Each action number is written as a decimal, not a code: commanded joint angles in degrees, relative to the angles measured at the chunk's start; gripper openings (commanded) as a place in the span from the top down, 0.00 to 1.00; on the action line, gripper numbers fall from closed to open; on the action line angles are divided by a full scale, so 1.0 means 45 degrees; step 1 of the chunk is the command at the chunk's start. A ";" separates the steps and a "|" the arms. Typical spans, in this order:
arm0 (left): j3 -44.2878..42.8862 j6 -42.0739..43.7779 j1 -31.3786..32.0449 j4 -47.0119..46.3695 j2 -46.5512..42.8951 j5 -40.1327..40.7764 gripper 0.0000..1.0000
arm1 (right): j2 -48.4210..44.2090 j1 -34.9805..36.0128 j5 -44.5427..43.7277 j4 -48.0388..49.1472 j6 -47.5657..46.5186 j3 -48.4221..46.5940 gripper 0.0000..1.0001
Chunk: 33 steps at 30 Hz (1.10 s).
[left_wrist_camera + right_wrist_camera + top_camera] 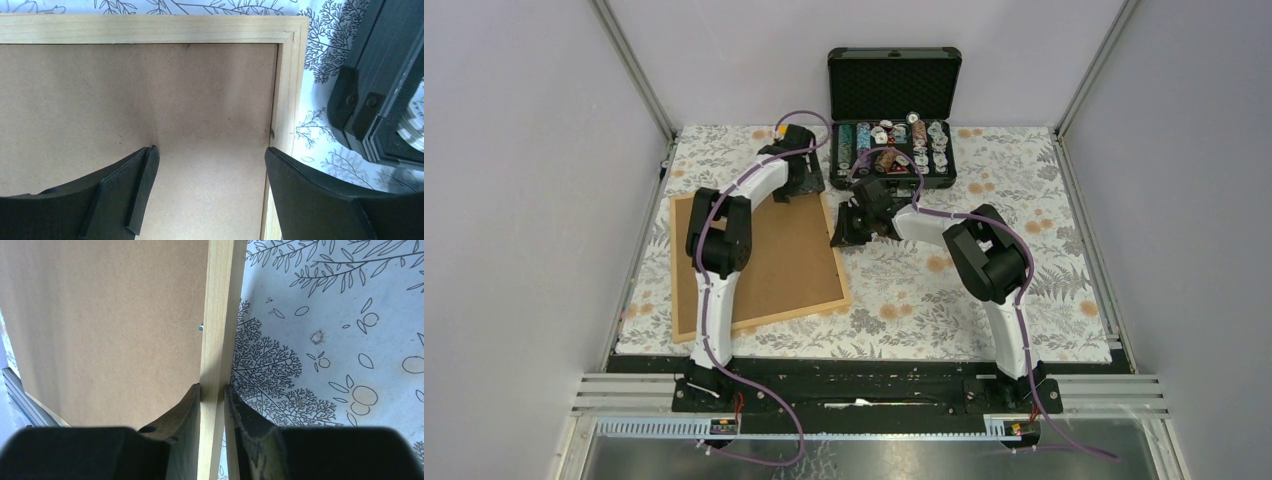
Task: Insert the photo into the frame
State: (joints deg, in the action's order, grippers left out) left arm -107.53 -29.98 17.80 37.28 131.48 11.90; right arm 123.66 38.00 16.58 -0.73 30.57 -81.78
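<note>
The frame of light wood lies flat on the left half of the table, and a plain brown backing sheet fills it. The photo is not in view. My left gripper hovers open over the frame's far right corner; in the left wrist view its fingers straddle bare backing beside the wooden rail, holding nothing. My right gripper is at the frame's right edge. In the right wrist view it is shut on the thin wooden rail, one finger on each side.
An open black case with stacks of poker chips stands at the back centre, close to the frame's far corner. A floral cloth covers the table. Grey walls and metal posts enclose the table.
</note>
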 commanded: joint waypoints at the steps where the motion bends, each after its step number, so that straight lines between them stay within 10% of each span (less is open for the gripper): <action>1: 0.1241 -0.0849 -0.0787 -0.1353 -0.0541 -0.3604 0.13 | 0.0680 0.0032 -0.0267 -0.1322 -0.0526 0.0424 0.99; 33: 0.0454 -0.0184 -0.0089 -0.0222 0.0637 -0.1162 0.15 | 0.0757 0.0033 -0.0090 -0.1322 -0.0546 0.0360 0.99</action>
State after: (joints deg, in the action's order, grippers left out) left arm -107.26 -31.66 16.91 33.45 131.44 7.60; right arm 123.70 37.98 16.80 -0.67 30.41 -81.78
